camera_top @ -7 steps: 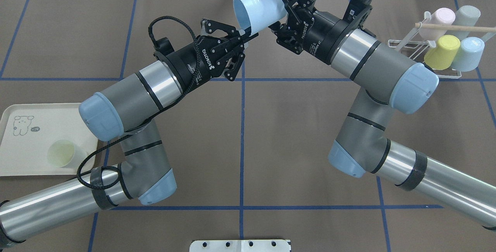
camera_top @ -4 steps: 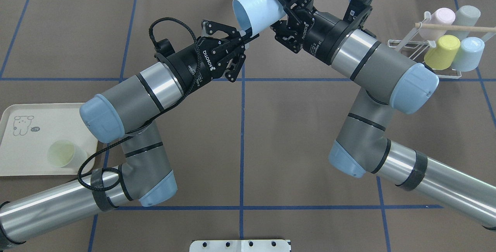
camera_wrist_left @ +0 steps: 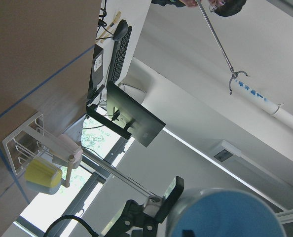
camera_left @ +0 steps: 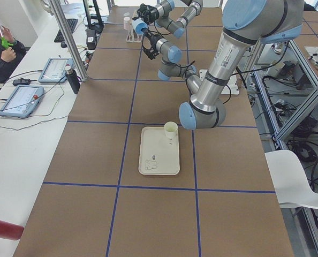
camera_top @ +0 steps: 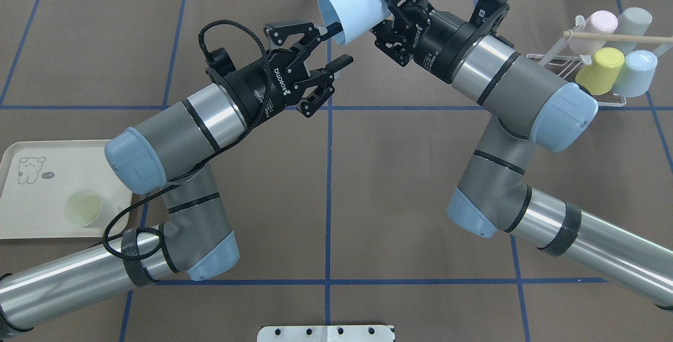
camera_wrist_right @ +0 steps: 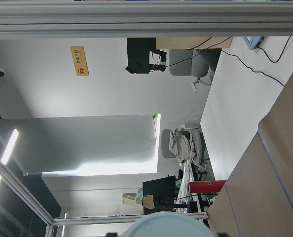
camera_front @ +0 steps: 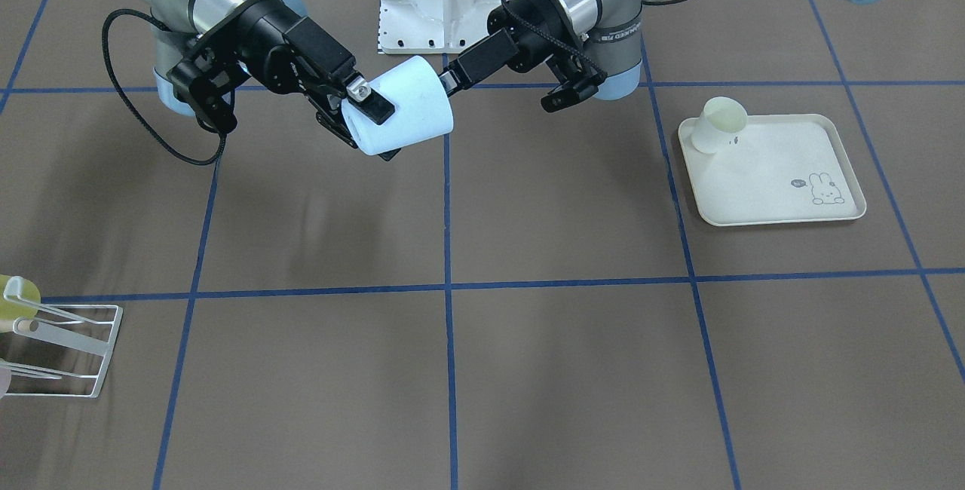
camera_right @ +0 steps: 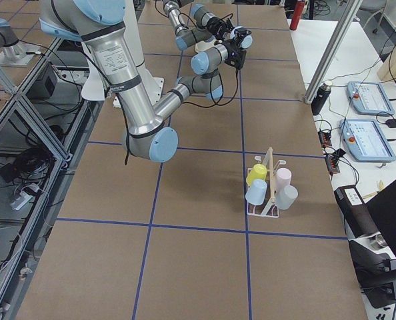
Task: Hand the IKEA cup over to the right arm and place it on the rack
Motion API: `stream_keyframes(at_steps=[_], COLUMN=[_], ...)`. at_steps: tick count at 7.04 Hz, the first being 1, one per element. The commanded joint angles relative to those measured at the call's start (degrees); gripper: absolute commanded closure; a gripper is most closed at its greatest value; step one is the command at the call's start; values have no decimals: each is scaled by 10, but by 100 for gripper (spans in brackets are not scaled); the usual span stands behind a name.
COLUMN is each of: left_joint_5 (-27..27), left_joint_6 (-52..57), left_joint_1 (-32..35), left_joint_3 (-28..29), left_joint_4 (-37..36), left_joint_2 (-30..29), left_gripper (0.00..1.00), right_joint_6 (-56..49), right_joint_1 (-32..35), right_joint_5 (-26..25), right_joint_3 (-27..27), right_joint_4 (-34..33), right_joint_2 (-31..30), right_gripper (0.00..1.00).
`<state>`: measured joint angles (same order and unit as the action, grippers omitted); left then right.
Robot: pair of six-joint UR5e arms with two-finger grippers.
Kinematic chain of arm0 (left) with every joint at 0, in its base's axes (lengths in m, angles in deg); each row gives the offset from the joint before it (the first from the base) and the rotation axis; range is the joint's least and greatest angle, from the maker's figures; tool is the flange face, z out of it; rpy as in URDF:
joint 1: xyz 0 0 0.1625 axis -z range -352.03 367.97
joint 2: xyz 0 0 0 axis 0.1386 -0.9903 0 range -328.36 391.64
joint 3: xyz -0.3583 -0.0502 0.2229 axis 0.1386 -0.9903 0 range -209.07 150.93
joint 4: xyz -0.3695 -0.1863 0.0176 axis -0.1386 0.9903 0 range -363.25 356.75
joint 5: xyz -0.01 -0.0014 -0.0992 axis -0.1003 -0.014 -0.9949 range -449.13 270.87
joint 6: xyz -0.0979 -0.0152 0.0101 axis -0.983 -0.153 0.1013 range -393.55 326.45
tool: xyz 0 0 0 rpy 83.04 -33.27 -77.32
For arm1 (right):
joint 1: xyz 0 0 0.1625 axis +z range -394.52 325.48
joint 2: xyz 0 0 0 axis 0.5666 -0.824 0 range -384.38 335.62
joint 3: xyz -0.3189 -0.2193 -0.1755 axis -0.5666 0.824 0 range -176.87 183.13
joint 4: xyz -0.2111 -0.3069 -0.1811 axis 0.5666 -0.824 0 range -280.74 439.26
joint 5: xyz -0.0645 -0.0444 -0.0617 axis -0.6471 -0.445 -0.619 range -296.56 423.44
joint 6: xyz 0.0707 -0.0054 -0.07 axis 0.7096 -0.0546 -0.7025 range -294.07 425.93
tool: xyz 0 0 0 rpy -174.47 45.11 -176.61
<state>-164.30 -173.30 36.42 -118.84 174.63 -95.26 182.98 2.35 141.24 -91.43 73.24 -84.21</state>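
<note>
The IKEA cup [camera_top: 353,9] is light blue and lies sideways in the air, mouth toward my left arm. My right gripper [camera_top: 376,7] is shut on its base end; in the front-facing view this gripper [camera_front: 373,128] clamps the cup [camera_front: 407,114]. My left gripper [camera_top: 342,43] is open, with one fingertip at the cup's rim and the other apart below it; it also shows in the front-facing view [camera_front: 495,94]. The white wire rack [camera_top: 570,64] with a wooden rod [camera_top: 615,37] stands at the far right. The cup fills the bottom of the left wrist view [camera_wrist_left: 230,217].
The rack holds a pink cup [camera_top: 599,23], a grey cup [camera_top: 633,20], a yellow cup [camera_top: 601,71] and another light blue cup [camera_top: 636,71]. A cream rabbit-print tray [camera_top: 31,189] at the near left holds a pale yellow-green cup [camera_top: 84,208]. Blue tape lines cross the brown table.
My left gripper has opened and let go of the cup's rim. My right gripper still holds the cup, which has shifted slightly up and to the right.
</note>
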Motion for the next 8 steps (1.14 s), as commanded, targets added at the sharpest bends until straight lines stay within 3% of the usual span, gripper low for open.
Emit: stream_keyframes(at_steps=[1,3,6,8], left_joint_5=[-8,-64,-87,-209], left_joint_6=[18,121,204,269], left_joint_1=[3,6,20,73], left_joint_3=[-9,-56,-116,-173], left_joint_4=[-2,-112,-255,-388], left_joint_2=[2,3,7,39], left_gripper=[0,0,0,0], right_joint_6=[-1,-60,-250,-359], right_joint_1=[24,41,50,71], right_joint_5=[2,6,2,-3], right_joint_3=[0,-4,-63,-118], right_joint_4=[-3,-83,-264,-339], right_joint_2=[0,-6,-50,-120], right_gripper=[100,100,100,100])
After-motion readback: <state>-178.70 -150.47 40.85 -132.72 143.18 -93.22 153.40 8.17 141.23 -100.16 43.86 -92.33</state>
